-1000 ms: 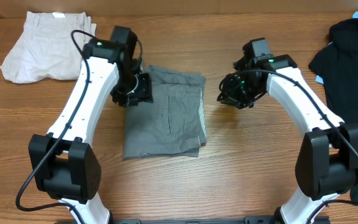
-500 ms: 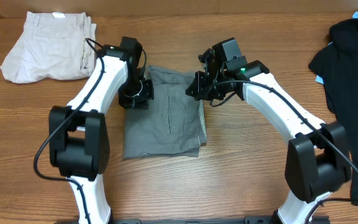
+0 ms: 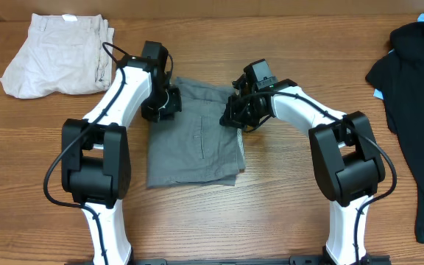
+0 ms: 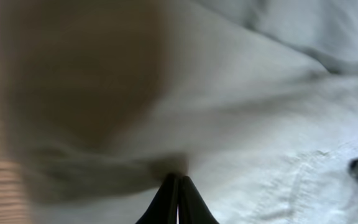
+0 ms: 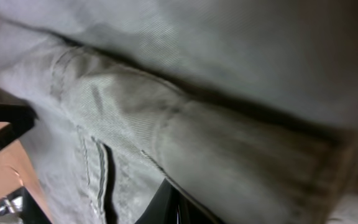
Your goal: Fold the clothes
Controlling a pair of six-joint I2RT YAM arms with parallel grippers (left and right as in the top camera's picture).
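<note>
Overhead: left pincer (image 3: 169,104) and right pincer (image 3: 233,116) are each shut but empty over the shorts (image 3: 196,147) beneath them, seemingly starting a fold. The next move probably calls for lifting both evenly.

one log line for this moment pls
left gripper: shut, empty, over grey shorts | right gripper: shut, empty, at shorts' right side | grey shorts: lying on table

Grey shorts (image 3: 195,136) folded, flat; mid-table.

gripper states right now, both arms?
Left gripper: closed, holding nothing.
Right gripper: closed, holding nothing either.
</note>
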